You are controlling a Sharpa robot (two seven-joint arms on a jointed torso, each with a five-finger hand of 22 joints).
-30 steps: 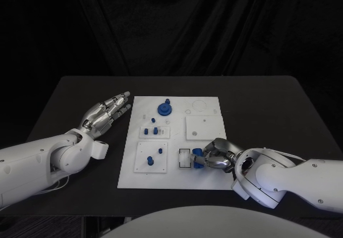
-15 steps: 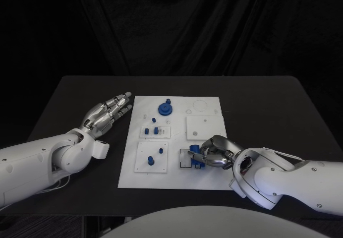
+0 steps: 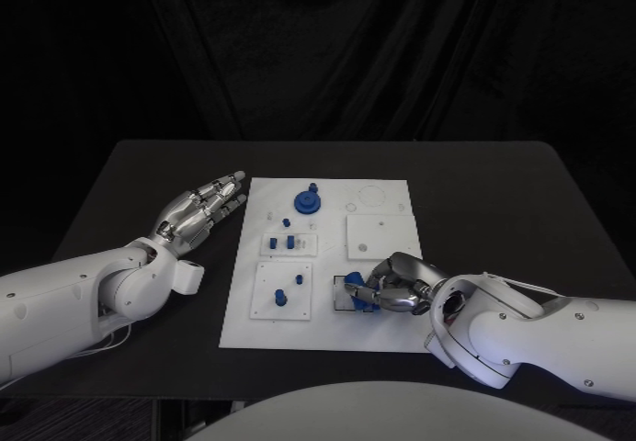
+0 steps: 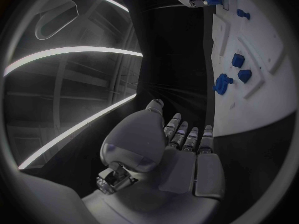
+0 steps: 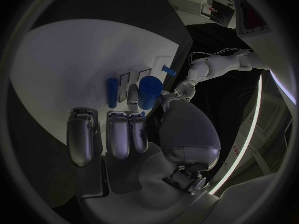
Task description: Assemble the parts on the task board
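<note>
Room: you have a dark curtain behind the flat black table (image 3: 530, 211); judged from that, nothing crowds either arm.
Surface: the white rectangular task board (image 3: 384, 331) lies flat mid-table, with raised white plates on it. It looks smooth, so a dropped piece could skid.
Left hand: your silver left hand (image 3: 198, 209) hovers just beside the board's left edge, fingers stretched out nearly straight and slightly apart, holding nothing.
Right hand: your silver right hand (image 3: 393, 287) sits over the board's near right part, thumb and a finger pinched on the small blue cylindrical part (image 5: 149, 91); the remaining fingers are curled in toward the palm.
Held part: it is at the black-outlined slot (image 3: 347, 294); whether it has seated, you cannot tell. It looks like stiff, light, smooth plastic, so pinch its sides near the top and keep it upright.
Other parts: a blue knobbed piece (image 3: 306, 198) stands at the far side, with smaller blue pegs (image 3: 279, 298) nearer you.
</note>
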